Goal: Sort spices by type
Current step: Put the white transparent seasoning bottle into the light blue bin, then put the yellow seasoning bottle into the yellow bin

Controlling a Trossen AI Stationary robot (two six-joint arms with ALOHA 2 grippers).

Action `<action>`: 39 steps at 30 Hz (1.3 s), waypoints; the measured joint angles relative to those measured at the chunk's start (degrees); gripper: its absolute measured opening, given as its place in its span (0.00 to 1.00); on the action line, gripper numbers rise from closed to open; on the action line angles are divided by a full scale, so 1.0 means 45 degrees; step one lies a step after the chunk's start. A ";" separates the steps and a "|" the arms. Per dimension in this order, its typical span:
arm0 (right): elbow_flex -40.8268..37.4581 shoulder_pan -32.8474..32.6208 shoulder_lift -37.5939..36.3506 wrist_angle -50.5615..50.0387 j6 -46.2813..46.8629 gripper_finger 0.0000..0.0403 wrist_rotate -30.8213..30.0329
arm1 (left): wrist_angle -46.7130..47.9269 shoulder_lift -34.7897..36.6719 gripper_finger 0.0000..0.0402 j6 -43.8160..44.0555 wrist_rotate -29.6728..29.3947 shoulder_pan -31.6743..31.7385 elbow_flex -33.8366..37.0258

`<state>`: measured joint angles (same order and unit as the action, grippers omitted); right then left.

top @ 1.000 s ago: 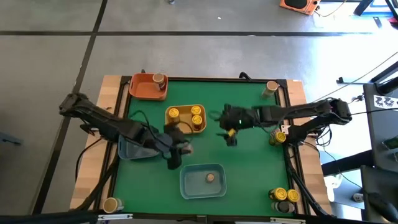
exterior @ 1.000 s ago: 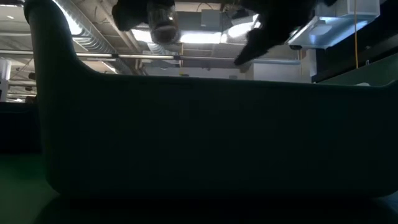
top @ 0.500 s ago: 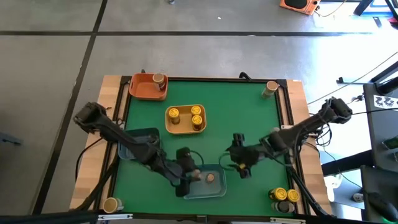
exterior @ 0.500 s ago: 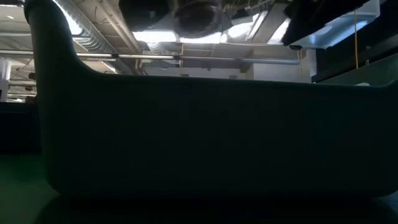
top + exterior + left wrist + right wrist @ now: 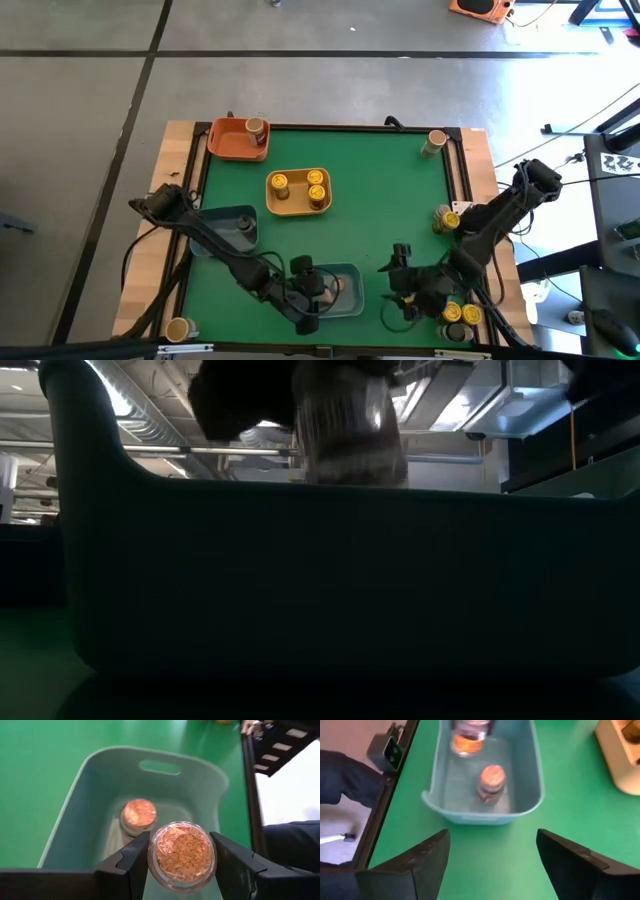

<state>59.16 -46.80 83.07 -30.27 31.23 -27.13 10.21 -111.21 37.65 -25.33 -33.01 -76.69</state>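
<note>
I am working over the green table [image 5: 390,215], at whose six o'clock edge the blue tray [image 5: 350,275] is sitting. My left gripper [image 5: 178,857] is clasping a tan-lidded spice jar [image 5: 183,854] above that tray, beside another jar [image 5: 138,816] standing inside. My right gripper [image 5: 490,852] is hanging spread and empty, toward four o'clock.

The left gripper [image 5: 312,290] travelled from the middle of the table to the front blue tray [image 5: 352,272] and now hung over it, its fingers closed on a jar [image 5: 182,854]. The right gripper [image 5: 400,290] left the spot beside the yellow tray [image 5: 296,207] and came to the front, just right of the blue tray, its fingers spread with nothing between them
</note>
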 joint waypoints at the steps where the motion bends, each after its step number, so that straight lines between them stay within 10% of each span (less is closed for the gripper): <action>1: 0.0000 -0.0172 0.0141 -0.0045 0.0186 0.74 -0.0096 | -0.0031 -0.0124 0.44 0.0010 -0.0008 0.0029 0.0000; 17: 0.0000 -0.0687 0.1795 -0.0003 0.1489 0.74 -0.0167 | 0.0713 -0.0930 0.45 0.0240 -0.0036 0.0456 0.0063; 29: 0.0000 -0.0633 0.1860 -0.0494 0.1209 0.74 -0.0389 | 0.0728 -0.0922 0.70 0.0540 0.0588 0.0673 0.0063; 39: 0.1858 -0.0407 0.0803 -0.6209 0.1840 0.74 -0.0957 | 0.2491 0.1029 0.73 -0.0670 0.1163 0.0449 -0.0520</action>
<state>67.52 -48.63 86.68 -58.21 39.51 -31.43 21.42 -106.58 34.64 -20.10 -30.99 -79.02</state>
